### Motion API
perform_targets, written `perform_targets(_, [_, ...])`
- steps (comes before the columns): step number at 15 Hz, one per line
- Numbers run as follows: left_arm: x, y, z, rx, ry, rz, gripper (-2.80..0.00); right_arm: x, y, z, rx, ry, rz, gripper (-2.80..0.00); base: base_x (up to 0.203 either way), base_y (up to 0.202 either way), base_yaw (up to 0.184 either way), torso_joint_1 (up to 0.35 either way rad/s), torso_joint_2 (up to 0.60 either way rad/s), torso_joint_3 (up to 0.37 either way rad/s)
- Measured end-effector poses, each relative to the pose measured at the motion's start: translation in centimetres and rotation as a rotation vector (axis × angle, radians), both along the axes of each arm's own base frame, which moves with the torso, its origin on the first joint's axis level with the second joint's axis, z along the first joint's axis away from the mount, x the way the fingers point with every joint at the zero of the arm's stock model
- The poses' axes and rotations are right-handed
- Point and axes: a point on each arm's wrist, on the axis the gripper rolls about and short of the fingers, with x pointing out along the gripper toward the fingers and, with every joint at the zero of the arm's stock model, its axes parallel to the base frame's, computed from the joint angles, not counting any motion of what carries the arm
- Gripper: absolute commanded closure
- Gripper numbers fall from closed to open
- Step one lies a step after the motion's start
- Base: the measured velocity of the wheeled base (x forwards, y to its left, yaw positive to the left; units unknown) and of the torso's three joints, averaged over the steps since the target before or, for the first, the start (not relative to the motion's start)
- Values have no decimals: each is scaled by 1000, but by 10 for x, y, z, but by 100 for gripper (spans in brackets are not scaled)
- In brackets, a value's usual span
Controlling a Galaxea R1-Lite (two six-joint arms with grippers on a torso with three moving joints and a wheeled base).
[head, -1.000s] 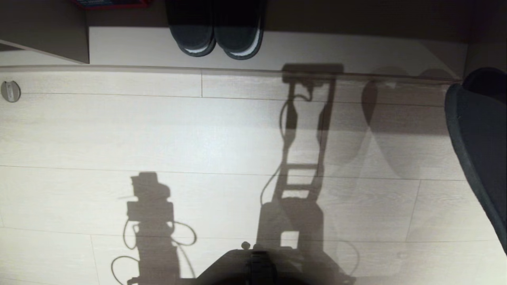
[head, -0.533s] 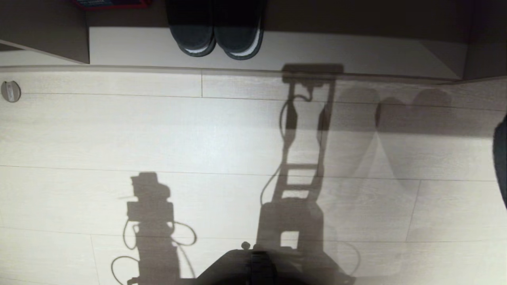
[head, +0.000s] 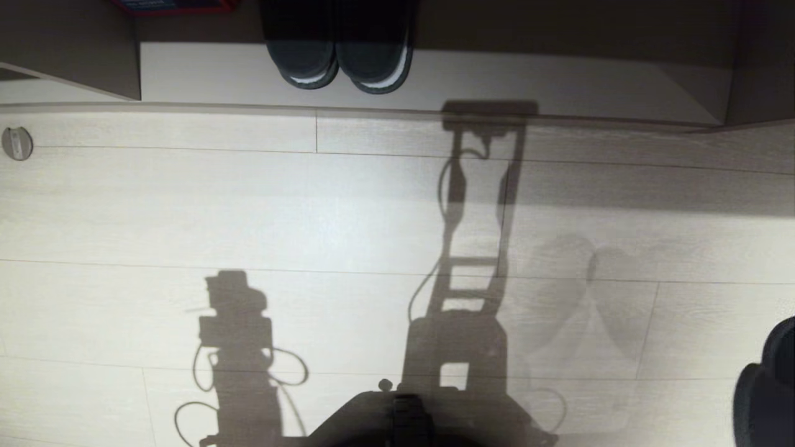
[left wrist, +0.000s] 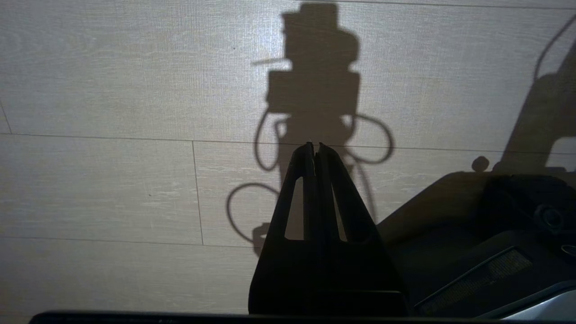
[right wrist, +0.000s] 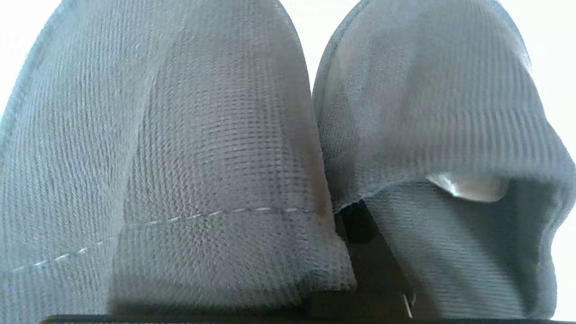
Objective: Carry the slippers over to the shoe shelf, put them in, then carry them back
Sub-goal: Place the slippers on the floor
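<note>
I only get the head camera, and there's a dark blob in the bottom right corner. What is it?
Observer: The slippers. The right wrist view shows both grey mesh uppers side by side, filling its picture.
Operator: Is the right gripper holding them?
Observer: Yes, shut on them; a dark finger shows between the two.
Operator: What about the left gripper?
Observer: The left gripper is shut and empty, hanging above the pale plank floor.

Grey mesh slippers [right wrist: 288, 148] hang side by side, touching, clear of the shoe shelf [head: 559, 81].
</note>
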Motion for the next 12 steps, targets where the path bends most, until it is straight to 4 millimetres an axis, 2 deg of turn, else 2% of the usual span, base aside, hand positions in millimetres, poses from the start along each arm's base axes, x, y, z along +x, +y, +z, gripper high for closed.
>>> perform_targets(6, [0,0,0,2,-1,-1,0,1,-1,-24,4,31,-72,0,0,0,0,0,0,0])
perform_targets(12, [0,0,0,-2,-1,-1,0,2,-2,-28,16,46,-80,0,0,0,0,2,1,54])
